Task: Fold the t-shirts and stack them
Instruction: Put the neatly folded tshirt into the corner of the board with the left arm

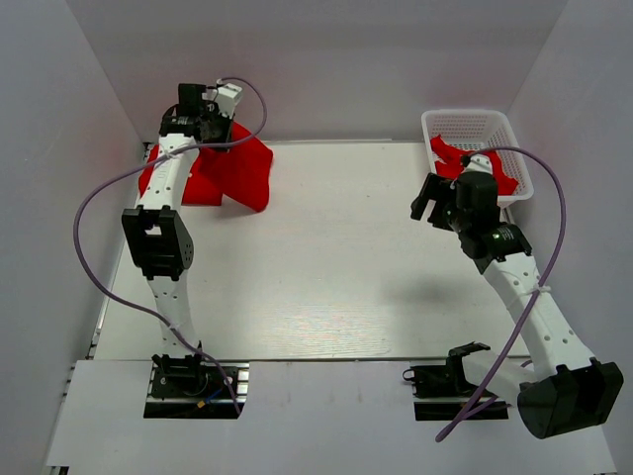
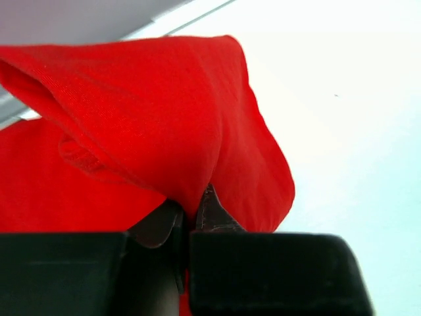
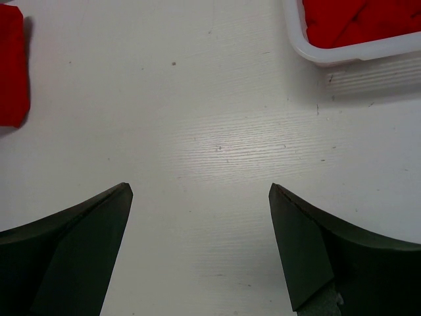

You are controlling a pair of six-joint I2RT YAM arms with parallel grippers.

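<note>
A bright red t-shirt (image 1: pixel 242 170) lies partly folded at the table's far left corner. Above it, my left gripper (image 1: pixel 203 121) holds a fold that drapes down to the right. In the left wrist view the red cloth (image 2: pixel 151 118) runs down between the two dark fingers, and the left gripper (image 2: pixel 191 209) is shut on it. More red t-shirts (image 1: pixel 465 163) lie crumpled in the white basket (image 1: pixel 517 158) at the far right. My right gripper (image 1: pixel 432 203) hovers just left of the basket, open and empty. The right wrist view shows only bare table between the right gripper's (image 3: pixel 200 191) fingers.
The white lattice basket's corner (image 3: pixel 342 56) shows at the upper right of the right wrist view, with red cloth (image 3: pixel 355 20) inside. The folded shirt's edge (image 3: pixel 12 72) appears at that view's far left. White walls enclose the table on three sides.
</note>
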